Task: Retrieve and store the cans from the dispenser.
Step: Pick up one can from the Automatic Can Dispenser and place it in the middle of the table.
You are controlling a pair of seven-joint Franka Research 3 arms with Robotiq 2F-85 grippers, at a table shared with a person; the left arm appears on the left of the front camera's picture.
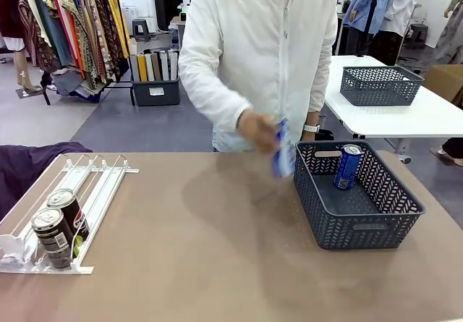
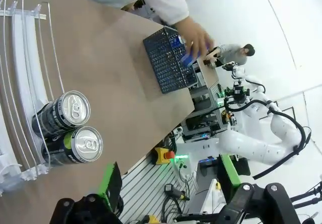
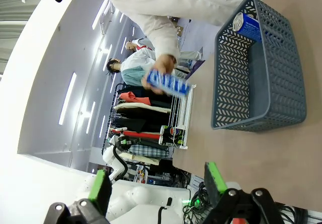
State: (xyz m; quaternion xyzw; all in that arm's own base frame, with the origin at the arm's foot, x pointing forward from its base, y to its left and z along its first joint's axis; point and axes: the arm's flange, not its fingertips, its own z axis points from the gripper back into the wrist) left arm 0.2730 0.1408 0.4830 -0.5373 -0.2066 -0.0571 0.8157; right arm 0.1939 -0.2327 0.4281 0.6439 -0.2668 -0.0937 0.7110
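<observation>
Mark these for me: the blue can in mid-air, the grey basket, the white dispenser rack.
Blue aluminium drink can in mid-air (image 1: 282, 155): front view, blurred mid-body.
Dark grey plastic lattice basket (image 1: 340, 231): front view, near wall.
White plastic-and-wire dispenser rack (image 1: 92, 179): front view, bare rails.

Blue can (image 1: 282, 152) in hand (image 1: 257, 130) — motion-blurred; dispenser (image 1: 98, 168) cut by L edge.
</observation>
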